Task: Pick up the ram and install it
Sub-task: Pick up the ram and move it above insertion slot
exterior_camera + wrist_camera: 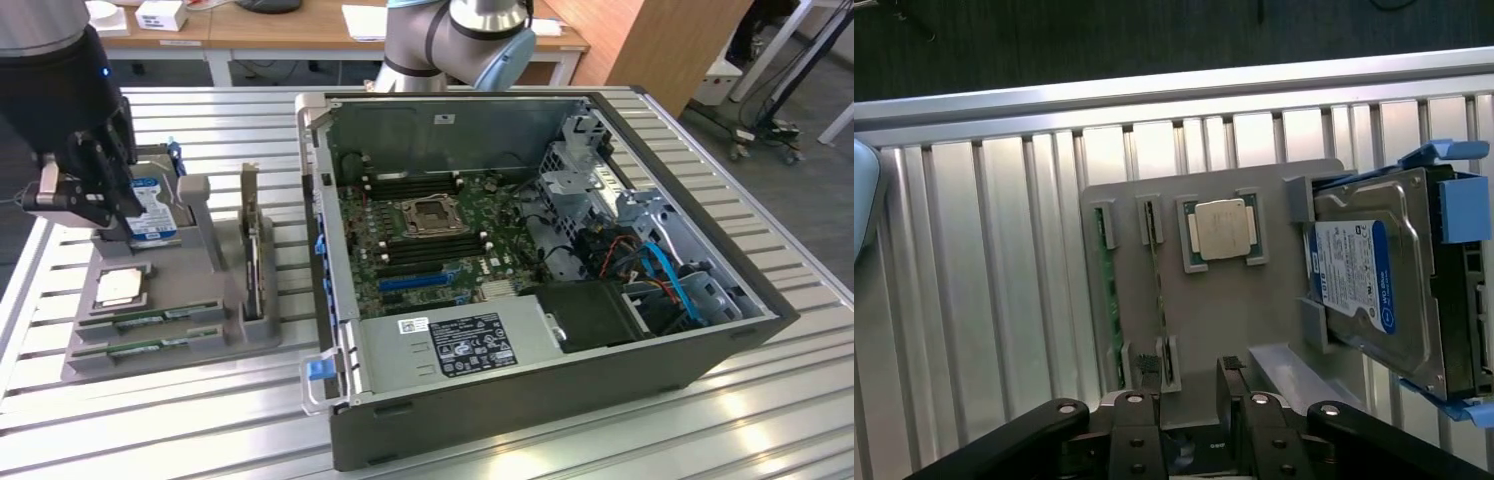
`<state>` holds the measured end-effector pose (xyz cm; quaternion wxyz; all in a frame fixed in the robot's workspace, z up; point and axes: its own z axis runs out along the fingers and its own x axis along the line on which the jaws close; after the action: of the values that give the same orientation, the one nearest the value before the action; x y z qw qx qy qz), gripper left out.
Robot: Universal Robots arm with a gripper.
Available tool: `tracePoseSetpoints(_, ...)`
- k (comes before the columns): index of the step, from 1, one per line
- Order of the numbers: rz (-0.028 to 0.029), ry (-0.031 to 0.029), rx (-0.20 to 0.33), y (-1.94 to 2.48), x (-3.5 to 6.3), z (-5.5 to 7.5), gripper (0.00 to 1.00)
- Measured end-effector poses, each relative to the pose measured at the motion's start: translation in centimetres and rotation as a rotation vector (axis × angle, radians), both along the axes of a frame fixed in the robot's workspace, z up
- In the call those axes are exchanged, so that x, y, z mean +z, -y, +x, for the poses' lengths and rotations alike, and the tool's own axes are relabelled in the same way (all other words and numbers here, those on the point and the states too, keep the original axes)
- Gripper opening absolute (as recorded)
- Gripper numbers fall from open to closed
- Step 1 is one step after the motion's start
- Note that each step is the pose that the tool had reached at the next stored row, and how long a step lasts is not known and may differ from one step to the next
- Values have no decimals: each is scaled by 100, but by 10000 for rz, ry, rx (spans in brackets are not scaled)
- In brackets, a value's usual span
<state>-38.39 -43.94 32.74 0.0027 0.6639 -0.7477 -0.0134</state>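
Gripper (1189, 388): hanging over the grey parts tray (1254, 320), fingers spread apart and released, grasping nothing; bare tray is showing between them.

Ram (1155, 290): standing on edge in a tray slot, untouched, one end lying just ahead of a fingertip (1146, 372). Its long axis is running straight away from the gripper, so the line between the fingers is crossing the stick's thin width.

Second ram stick (1104, 300): sitting parallel in the neighbouring slot, just beside the first. Judged tight: little room is remaining between the two for a finger.

CPU (1221, 228): resting flat in its pocket on the ram's other side, apart from it.

Hard drive (1364, 280): standing in blue rails at the tray's end, well apart from the ram.

Slatted table (984, 300): carrying the tray.

Expansion card (250, 240): standing upright in the tray, at its edge nearest the case.

Computer case (534, 380): lying open-side-up to the exterior view's right of the tray, motherboard (427, 230) exposed. The card and the case wall are forming the edges to clear; room above is looking open.
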Motion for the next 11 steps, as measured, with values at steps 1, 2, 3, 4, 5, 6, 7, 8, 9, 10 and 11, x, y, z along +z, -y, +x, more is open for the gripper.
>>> tracePoseSetpoints(1, 1, 0, 6, 0, -16, 0, 36)
tracePoseSetpoints(2, 1, 0, 11, 0, -31, 0, 36)
tracePoseSetpoints(3, 1, 0, 16, 0, -46, 0, 36)
tracePoseSetpoints(4, 0, 0, 20, 0, -61, 0, 36)
tracePoseSetpoints(5, 1, 1, 22, 0, -78, 0, 36)
tracePoseSetpoints(6, 0, -1, 35, 0, -144, 0, 36)
tracePoseSetpoints(7, 1, 0, 51, 0, -217, 0, 36)
tracePoseSetpoints(8, -1, -2, 53, 0, -236, 0, 36)
tracePoseSetpoints(9, 0, -2, 53, 0, -236, 0, 36)
tracePoseSetpoints(10, 0, -1, 53, 0, -236, 0, 36)
tracePoseSetpoints(11, 0, -1, 53, 0, -237, 0, 36)
